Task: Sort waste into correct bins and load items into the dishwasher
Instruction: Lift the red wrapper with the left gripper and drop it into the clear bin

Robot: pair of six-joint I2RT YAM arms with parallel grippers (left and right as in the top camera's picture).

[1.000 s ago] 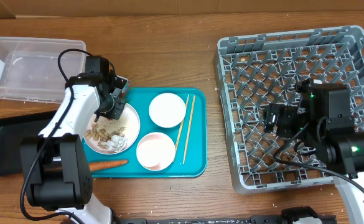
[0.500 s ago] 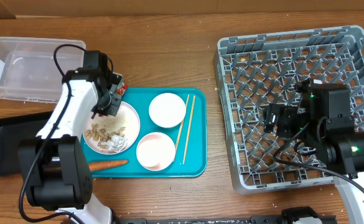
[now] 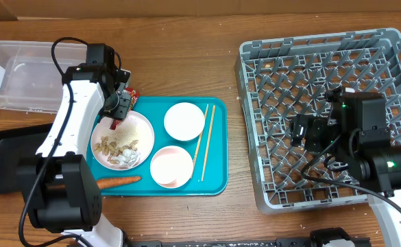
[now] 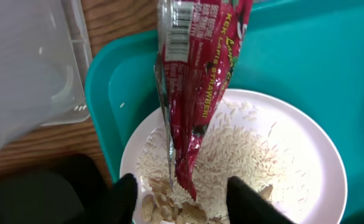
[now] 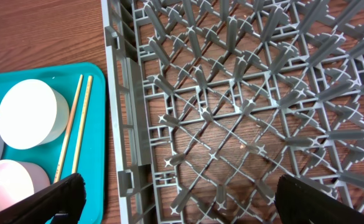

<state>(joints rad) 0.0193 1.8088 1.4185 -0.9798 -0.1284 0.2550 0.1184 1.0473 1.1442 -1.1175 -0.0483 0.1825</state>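
white bowls: we count two
chopsticks: two
left gripper: spread, one red sauce packet between
right gripper: spread

A brown wooden table with streaky grain running left to right is filling nearly the whole overhead view. Soft, even light is falling on it and throwing only faint shadows. A paler tan band is lying along the far edge; its material cannot be told. The same wood is showing at the top of the left wrist view and is filling the upper left corner of the right wrist view.
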